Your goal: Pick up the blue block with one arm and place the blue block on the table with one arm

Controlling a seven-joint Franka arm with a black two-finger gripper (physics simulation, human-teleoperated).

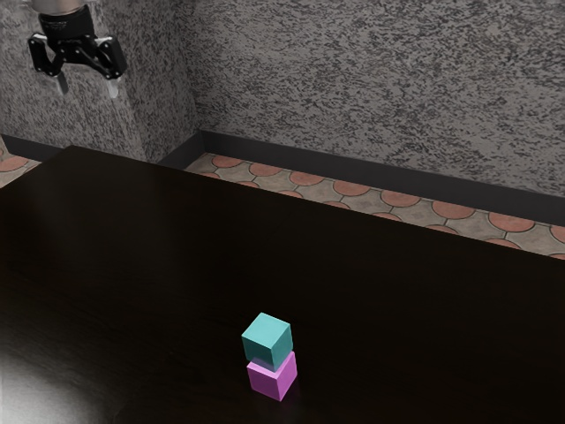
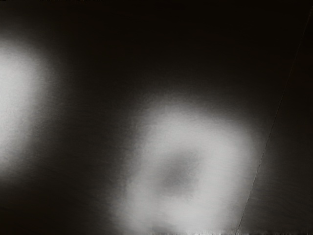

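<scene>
Blue-green on top, pink below: we see the blue block (image 1: 267,336) resting on the pink block (image 1: 273,380), set slightly askew, at the near side of the dark table (image 1: 159,230). Our gripper (image 1: 87,91) hangs at the exterior view's far left, its fingers spread wide with nothing between them, well apart from both blocks. In the wrist view we look down on dark tabletop with two pale, blurry patches of glare (image 2: 215,166).

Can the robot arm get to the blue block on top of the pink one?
Probably yes. The blue block sits on the pink block with nothing on top of it, and the gripper is open and empty.
</scene>
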